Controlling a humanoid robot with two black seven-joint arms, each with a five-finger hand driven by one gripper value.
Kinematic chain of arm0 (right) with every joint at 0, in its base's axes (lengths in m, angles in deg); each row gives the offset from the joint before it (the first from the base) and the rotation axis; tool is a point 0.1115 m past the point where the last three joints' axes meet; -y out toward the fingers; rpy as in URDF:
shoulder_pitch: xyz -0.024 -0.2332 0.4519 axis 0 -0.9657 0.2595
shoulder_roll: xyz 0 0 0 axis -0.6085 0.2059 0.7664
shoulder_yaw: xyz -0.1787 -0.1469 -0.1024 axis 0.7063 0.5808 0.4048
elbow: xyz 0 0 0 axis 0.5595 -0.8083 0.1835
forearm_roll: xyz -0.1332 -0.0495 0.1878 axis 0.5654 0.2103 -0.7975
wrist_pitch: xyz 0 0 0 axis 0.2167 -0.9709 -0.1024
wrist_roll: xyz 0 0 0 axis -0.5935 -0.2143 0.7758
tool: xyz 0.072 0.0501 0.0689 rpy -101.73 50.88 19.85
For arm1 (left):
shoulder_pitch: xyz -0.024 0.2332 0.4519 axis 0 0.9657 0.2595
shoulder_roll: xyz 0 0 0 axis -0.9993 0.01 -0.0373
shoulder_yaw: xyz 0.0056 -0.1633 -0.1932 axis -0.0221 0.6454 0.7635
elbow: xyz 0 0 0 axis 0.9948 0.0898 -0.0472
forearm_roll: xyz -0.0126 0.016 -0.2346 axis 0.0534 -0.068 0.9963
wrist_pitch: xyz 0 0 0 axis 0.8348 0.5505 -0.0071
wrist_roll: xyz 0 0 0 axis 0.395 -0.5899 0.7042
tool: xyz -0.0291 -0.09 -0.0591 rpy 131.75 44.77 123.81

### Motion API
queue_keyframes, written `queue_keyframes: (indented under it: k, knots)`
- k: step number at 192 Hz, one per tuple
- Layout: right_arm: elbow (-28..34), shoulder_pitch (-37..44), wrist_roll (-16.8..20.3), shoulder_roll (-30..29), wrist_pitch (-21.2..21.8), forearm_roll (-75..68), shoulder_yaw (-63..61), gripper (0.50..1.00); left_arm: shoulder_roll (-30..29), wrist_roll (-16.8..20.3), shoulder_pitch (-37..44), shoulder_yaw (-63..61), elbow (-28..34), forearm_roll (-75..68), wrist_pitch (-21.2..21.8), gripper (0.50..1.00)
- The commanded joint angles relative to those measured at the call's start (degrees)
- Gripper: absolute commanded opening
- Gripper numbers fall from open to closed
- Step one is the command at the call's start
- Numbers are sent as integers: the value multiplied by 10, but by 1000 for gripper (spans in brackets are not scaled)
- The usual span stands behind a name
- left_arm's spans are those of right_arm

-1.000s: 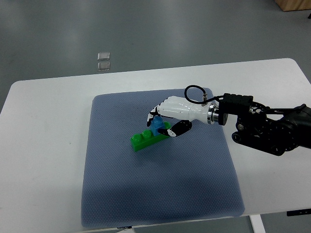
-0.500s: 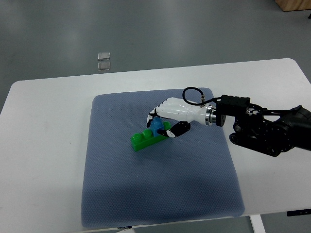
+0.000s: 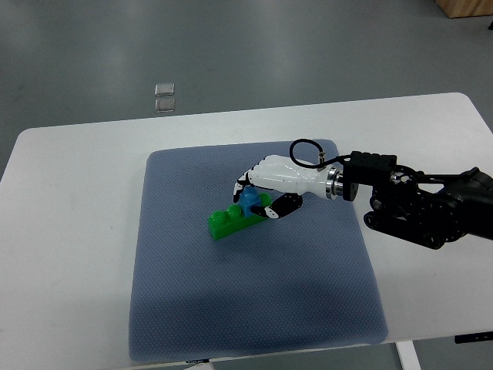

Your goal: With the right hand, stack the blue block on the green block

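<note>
Your right hand (image 3: pixel 266 193) is curling its fingers around the blue block (image 3: pixel 249 200), apparently sitting on the green block (image 3: pixel 233 222).

Small blue block (image 3: pixel 248 201) atop the right half of a long, slanted green block (image 3: pixel 231 222).

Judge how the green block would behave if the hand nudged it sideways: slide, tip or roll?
The green block is long, low and flat-based, so it probably won't roll or tip. It looks like light, rigid plastic, so it may skid or pivot, though the textured blue mat should add some grip. The right hand grips the blue block atop it.
</note>
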Motion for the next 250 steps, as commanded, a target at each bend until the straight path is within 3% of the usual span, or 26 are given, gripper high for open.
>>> queue_keyframes:
  k: [1, 3, 4, 10, 37, 123, 156, 157, 177, 250]
  knots:
    - [0, 1, -1, 0, 1, -3, 0, 770, 0, 0, 0, 0, 0, 0, 0, 1000]
    - [0, 1, -1, 0, 1, -3, 0, 770, 0, 0, 0, 0, 0, 0, 0, 1000]
    - [0, 2, -1, 0, 2, -5, -1, 837, 0, 0, -1, 0, 0, 0, 0, 1000]
    - [1, 2, -2, 0, 3, -6, -1, 883, 0, 0, 0, 0, 0, 0, 0, 1000]
    - [2, 2, -2, 0, 4, -10, -3, 913, 0, 0, 0, 0, 0, 0, 0, 1000]
    - [38, 10, -6, 5, 6, -73, -12, 921, 0, 0, 0, 0, 0, 0, 0, 1000]
    - [54, 19, -9, 11, 30, -122, -26, 921, 0, 0, -1, 0, 0, 0, 0, 1000]
    - [54, 19, -8, 12, 49, -149, -44, 921, 0, 0, -1, 0, 0, 0, 0, 1000]
    - [50, 13, -1, 13, 79, -212, -77, 921, 0, 0, 0, 0, 0, 0, 0, 1000]
    - [4, -22, 21, 21, 83, -604, -90, 921, 0, 0, -1, 0, 0, 0, 0, 1000]
